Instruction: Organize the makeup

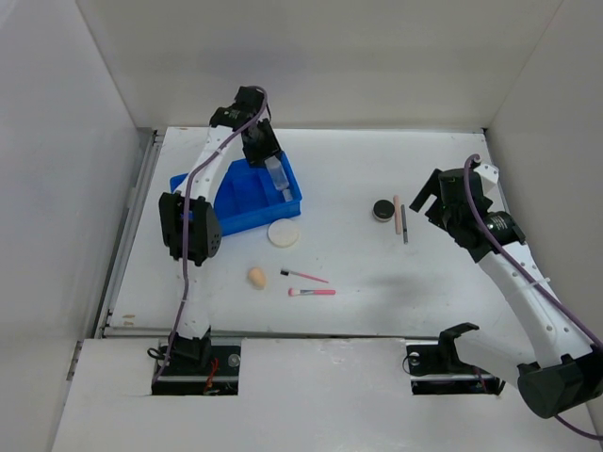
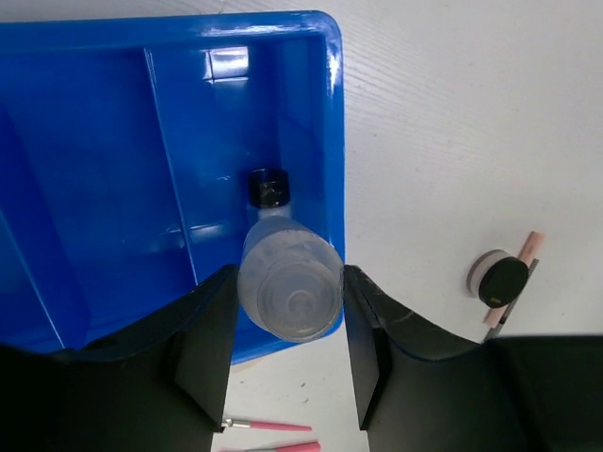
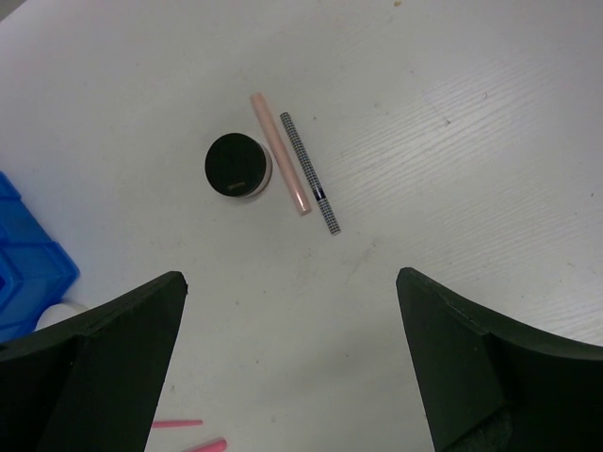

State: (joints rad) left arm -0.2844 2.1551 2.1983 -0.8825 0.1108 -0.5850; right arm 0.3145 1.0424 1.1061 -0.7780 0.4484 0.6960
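L tool (image 2: 288, 315) is clamped on a clear bottle (image 2: 290, 273), one finger each side, base toward the wrist cam and black cap pointing down into the narrow slot along the right wall of the blue tray (image 2: 94, 188), which sits twd the far-left corner of the table (image 1: 377, 273). Prob held steep like this so the bottle drops between divider & wall w/o snagging; can't tell if the cap touches the tray floor yet. R tool (image 3: 290, 278) hangs wide open, gripping nothing, over the group nr the right edge: black jar (image 3: 237, 165), beige stick (image 3: 280, 153) just beside it, checked pencil (image 3: 309, 172) alongside the stick. Looks staged above them for the next pick; the jar seems the easiest grab, the two thin ones lie flat & close together. Rest of the makeup is loose twd the near edge, left of centre: puff (image 1: 283, 234) just off the tray's near-right corner, sponge (image 1: 256, 277), two pink brushes (image 1: 312, 292) lying flat.
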